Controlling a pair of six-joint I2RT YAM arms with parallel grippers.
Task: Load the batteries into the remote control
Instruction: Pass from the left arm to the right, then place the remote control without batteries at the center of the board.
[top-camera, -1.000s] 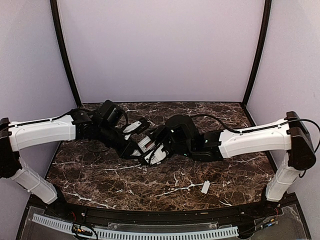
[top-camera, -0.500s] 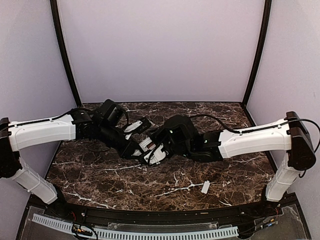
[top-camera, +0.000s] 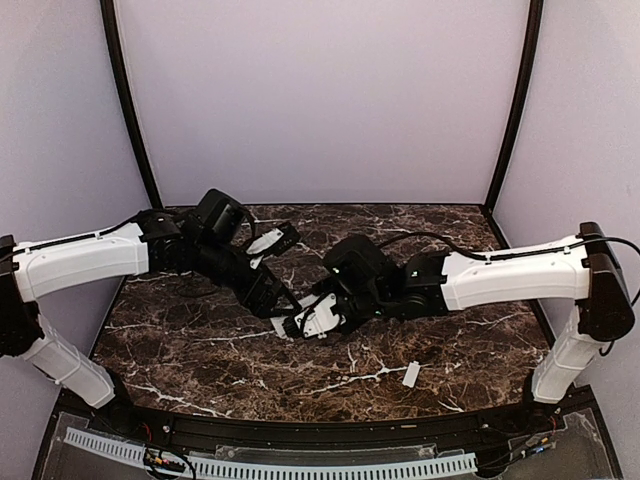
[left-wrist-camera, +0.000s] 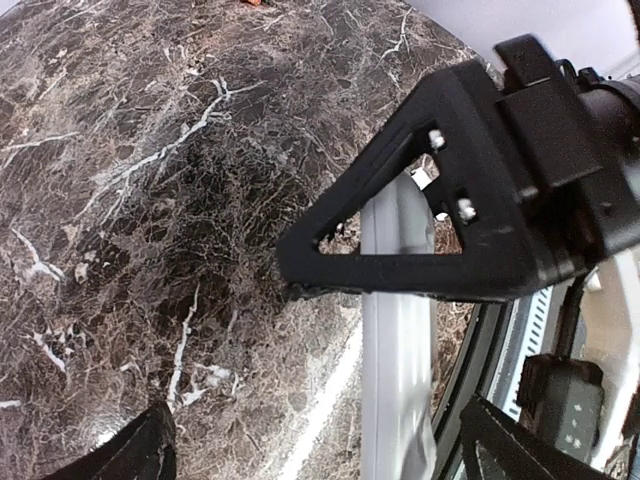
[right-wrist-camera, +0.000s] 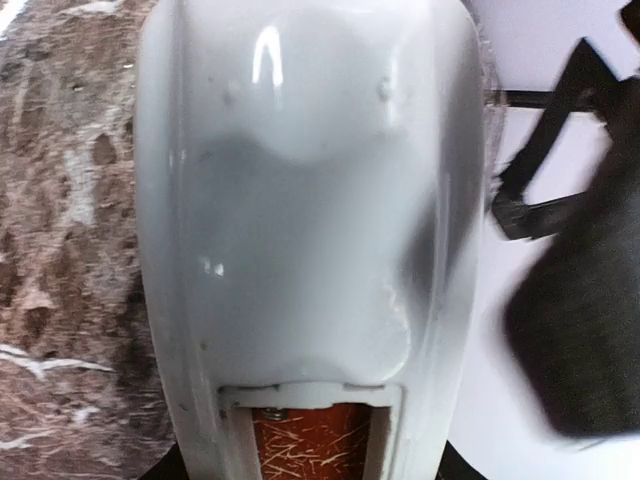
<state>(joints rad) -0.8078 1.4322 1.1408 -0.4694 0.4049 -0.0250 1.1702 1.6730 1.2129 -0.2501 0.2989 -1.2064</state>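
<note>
The right hand (top-camera: 320, 318) holds the remote (right-wrist-camera: 300, 230) over the middle of the table (top-camera: 200, 350), no battery to be seen in it; the left hand (left-wrist-camera: 320, 440) stands wide (nothing inside). If the grip slips, the remote may fall

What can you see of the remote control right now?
The remote control is a glossy white plastic bar with rounded edges, back face toward the right wrist camera. Its end has a see-through red window, the table's veins visible through it. The right gripper holds it near the centre of the table; the left gripper stands open beside it. Its button face is hidden.
</note>
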